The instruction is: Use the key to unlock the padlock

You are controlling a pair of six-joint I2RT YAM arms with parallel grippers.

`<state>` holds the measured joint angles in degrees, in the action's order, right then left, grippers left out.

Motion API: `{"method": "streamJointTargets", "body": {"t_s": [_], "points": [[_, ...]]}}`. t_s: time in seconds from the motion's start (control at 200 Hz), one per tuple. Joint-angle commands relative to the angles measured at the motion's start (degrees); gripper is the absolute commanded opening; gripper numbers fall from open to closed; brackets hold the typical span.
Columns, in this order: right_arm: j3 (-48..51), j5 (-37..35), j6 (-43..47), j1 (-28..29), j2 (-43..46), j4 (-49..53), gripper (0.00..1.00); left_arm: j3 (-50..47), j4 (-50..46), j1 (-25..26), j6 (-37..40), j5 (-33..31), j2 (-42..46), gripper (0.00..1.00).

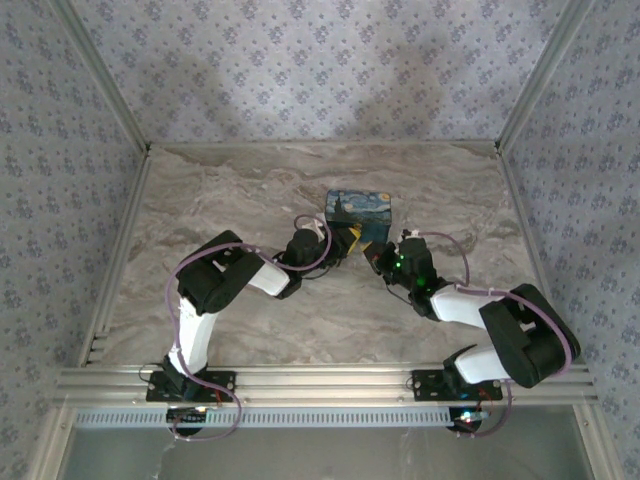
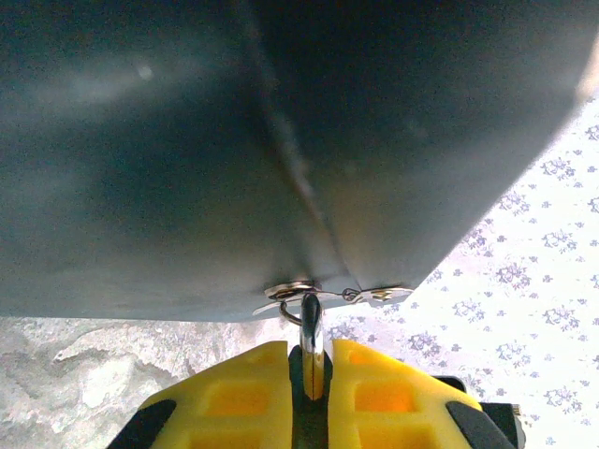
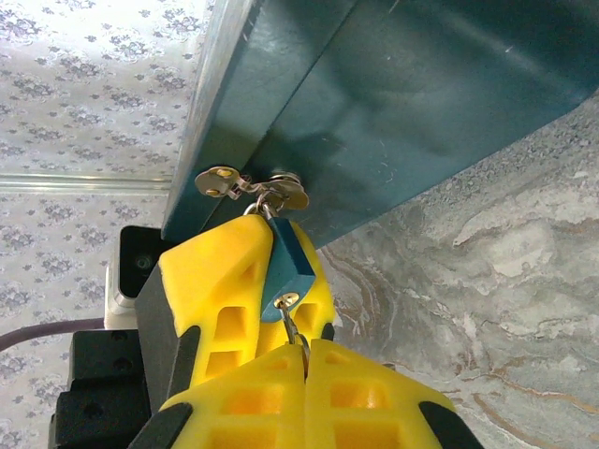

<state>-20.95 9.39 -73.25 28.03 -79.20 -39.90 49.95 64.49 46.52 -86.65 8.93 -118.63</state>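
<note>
I am looking at the swirl-printed blue-and-yellow box (image 1: 358,208), which is sitting on the marble-patterned table (image 1: 230,180) past the middle, toward the far edge and a little to the right. Both arms are pointing their yellow fingers at its near side. The padlock (image 3: 287,267), a small blue block, is hanging from the metal hasp (image 3: 253,184) on the box's dark teal wall. Its silver shackle is passing through the hasp's loop, so the lock is sitting right against the box's near side, above the table. The left gripper (image 1: 347,238) is squeezing the padlock's body, with its jaws nearly together and only the thin lock between them. In its own wrist view the lock is showing edge-on as a dark sliver between the two fingers (image 2: 253,393), and the shackle is rising from it to the hasp. From the right wrist, one finger of that gripper (image 3: 220,281) is lying flat behind the blue body, touching it. The right gripper (image 3: 305,348) is meeting it from the other side, just beside it. Its jaws are pressed fully together on the key (image 3: 292,327), whose slim metal shank is running from the fingertips into the brass-ringed keyhole at the padlock's lower end. Patterned wallpaper (image 1: 300,70) is lining the walls around the table. I cannot tell whether the shackle is latched or released.
</note>
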Motion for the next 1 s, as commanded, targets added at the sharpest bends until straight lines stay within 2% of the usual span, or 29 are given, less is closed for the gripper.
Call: {"method": "streamJointTargets", "body": {"t_s": [0.0, 0.994], "points": [[-2.13, 0.35, -2.50, 0.66, -1.53, -3.97, 0.00, 0.35, 4.20, 1.01, -0.08, 1.51, -0.32, 0.07], [0.68, 0.11, -14.44, -0.26, -7.00, -14.54, 0.00, -0.29, 5.91, 1.11, -0.54, 1.93, -0.69, 0.06]]}}
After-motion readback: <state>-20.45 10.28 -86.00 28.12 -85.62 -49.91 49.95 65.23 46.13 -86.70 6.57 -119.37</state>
